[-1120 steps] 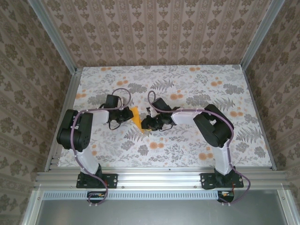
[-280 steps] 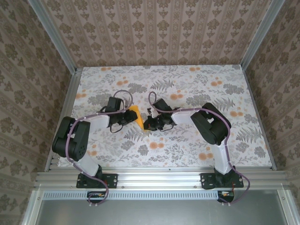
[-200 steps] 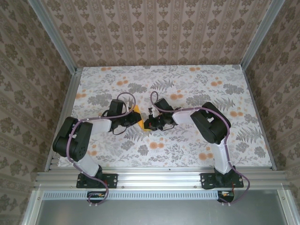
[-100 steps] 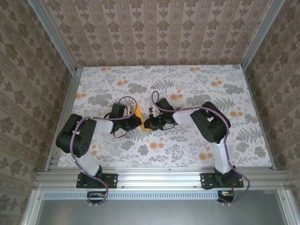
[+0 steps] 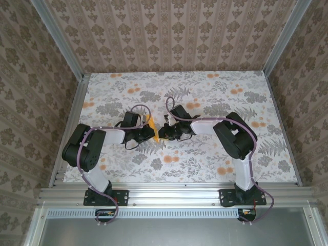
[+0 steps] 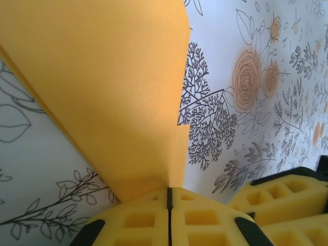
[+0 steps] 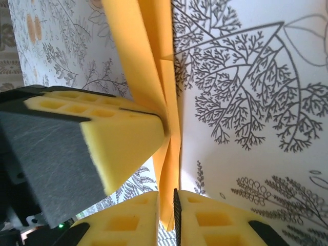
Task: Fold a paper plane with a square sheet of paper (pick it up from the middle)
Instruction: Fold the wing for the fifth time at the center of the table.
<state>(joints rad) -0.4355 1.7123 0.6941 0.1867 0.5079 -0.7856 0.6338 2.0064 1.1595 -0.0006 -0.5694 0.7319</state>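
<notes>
At table (image 5: 215,154) centre, paper (image 5: 151,126) lengthwise near-far.

A table (image 5: 215,159) draped in white cloth printed with grey ferns and orange flowers lies flat beneath the left gripper (image 5: 151,132) and right gripper (image 5: 161,134), spreading around both.

Over the last few seconds the left gripper (image 5: 147,134) has been pushed in toward the right gripper (image 5: 164,133), so the gap's pretty much closed up. The folded orange-yellow paper (image 5: 151,124), seen from above as a wide wedge before, is now squeezed to a thin sliver between them.
</notes>
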